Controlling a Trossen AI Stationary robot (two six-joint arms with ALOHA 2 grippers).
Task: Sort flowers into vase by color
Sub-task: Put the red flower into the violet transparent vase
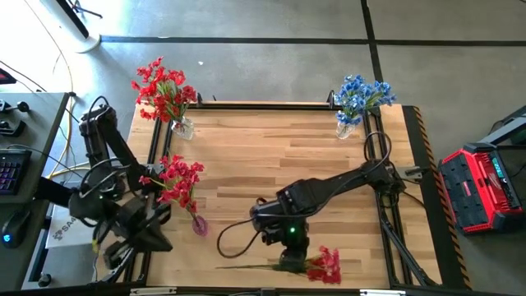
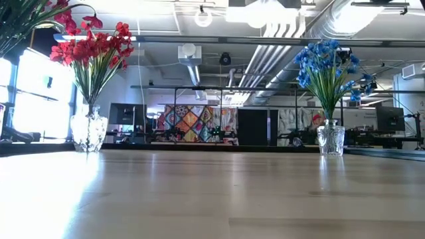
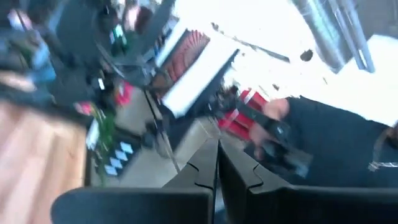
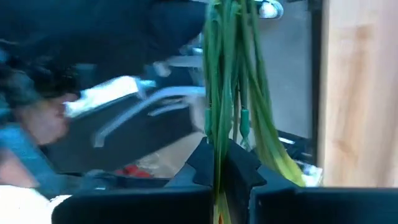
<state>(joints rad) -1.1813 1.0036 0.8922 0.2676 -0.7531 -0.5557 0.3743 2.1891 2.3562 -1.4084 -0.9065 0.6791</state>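
Note:
A glass vase [image 1: 182,128] of red flowers [image 1: 164,89] stands at the table's far left corner. A vase [image 1: 346,129] of blue flowers [image 1: 362,94] stands at the far right; both also show in the low view [image 2: 89,129] [image 2: 331,139]. My left gripper [image 1: 162,247] is shut in the air near a red spray [image 1: 177,177] at the left side. My right gripper [image 1: 293,256] is shut on another red spray [image 1: 325,265] at the near edge. My left gripper is in the air, clear of the red spray, fingers about level, pointing toward the table's right. Its wrist view shows shut fingers [image 3: 205,163] and no stem, so it holds nothing. The spray's blooms point toward the far left. My right gripper pinches a bundle of green stems [image 4: 219,134] between its two fingers, about midway along the spray. The fingers slant down from above and lie across the stems. The spray lies roughly level, blooms toward the table's right, bare stem [image 1: 242,265] toward its left.
A red toolbox [image 1: 481,187] stands right of the table. A desk with a keyboard [image 1: 8,168] and mouse is at the left. A dark cable [image 1: 234,234] loops under the right arm. A person in dark clothes [image 3: 336,143] is beside the table.

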